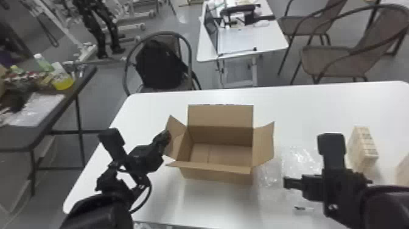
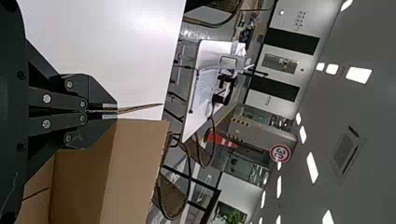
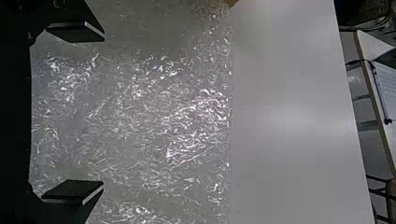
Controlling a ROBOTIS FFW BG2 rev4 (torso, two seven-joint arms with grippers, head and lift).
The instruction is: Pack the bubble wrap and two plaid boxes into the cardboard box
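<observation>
left claw point(image 1: 166, 137) pinches a flap point(image 1: 177, 134) of the cardboard box point(image 1: 217, 177), right claw point(image 1: 286, 182) gapes over bubble wrap point(image 1: 299, 156)

The table point(image 1: 170, 204) bears cardboard box point(image 1: 217, 177), bubble wrap point(image 1: 299, 158), seemingly plaid boxes point(image 1: 362, 147)

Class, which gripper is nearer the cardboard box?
Left: the left gripper pinches the cardboard box by its left flap. The right gripper is right of it, open over the bubble wrap.
</observation>
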